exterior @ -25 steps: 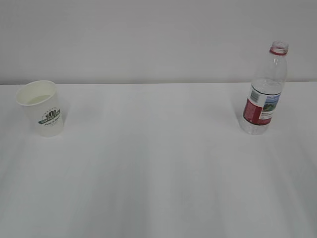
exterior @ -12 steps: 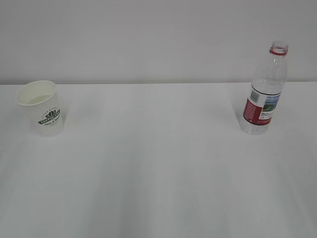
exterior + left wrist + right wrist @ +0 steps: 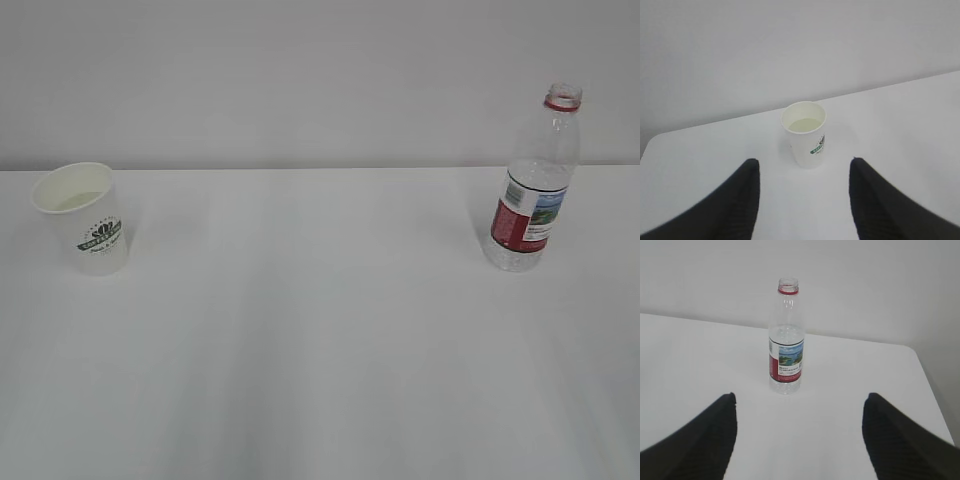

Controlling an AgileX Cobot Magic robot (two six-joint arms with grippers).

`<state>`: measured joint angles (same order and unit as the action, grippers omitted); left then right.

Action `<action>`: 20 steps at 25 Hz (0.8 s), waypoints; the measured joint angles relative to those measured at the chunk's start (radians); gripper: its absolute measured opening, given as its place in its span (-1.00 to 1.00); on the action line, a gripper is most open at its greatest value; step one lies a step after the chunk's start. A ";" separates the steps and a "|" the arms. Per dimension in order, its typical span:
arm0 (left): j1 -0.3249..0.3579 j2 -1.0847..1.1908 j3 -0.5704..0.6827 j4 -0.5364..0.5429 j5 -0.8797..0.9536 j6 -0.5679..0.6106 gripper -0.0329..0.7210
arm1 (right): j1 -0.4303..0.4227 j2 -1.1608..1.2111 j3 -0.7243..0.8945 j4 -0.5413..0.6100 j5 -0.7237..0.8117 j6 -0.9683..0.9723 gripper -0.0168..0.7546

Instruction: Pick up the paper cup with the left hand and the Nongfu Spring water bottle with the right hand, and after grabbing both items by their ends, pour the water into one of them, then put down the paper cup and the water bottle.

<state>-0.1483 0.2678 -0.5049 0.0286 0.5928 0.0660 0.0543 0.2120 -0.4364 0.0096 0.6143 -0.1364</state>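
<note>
Nearest, both grippers stand apart and empty: left gripper (image 3: 804,200) short of the paper cup (image 3: 805,133), right gripper (image 3: 799,440) short of the Nongfu Spring water bottle (image 3: 786,340), both upright on the white desk (image 3: 320,340).

A plain pale wall (image 3: 300,70) is rising directly behind the white table (image 3: 320,350), whose rounded far corners are meeting it; soft, even light is spreading across the table.

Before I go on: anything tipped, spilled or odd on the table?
Nothing stands out. The paper cup and the uncapped Nongfu Spring water bottle both stand upright, far apart, on a dry-looking table. The cup already holds some liquid.
</note>
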 joint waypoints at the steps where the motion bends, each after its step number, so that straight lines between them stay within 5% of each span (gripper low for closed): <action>1: 0.000 -0.009 0.000 0.000 0.013 0.000 0.19 | 0.000 -0.002 -0.009 0.002 0.019 -0.002 0.57; 20: 0.000 -0.079 -0.002 -0.049 0.302 0.000 0.18 | 0.000 -0.010 -0.072 0.027 0.354 -0.006 0.57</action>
<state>-0.1483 0.1892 -0.5069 -0.0200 0.8951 0.0660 0.0543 0.2022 -0.5086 0.0366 0.9681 -0.1423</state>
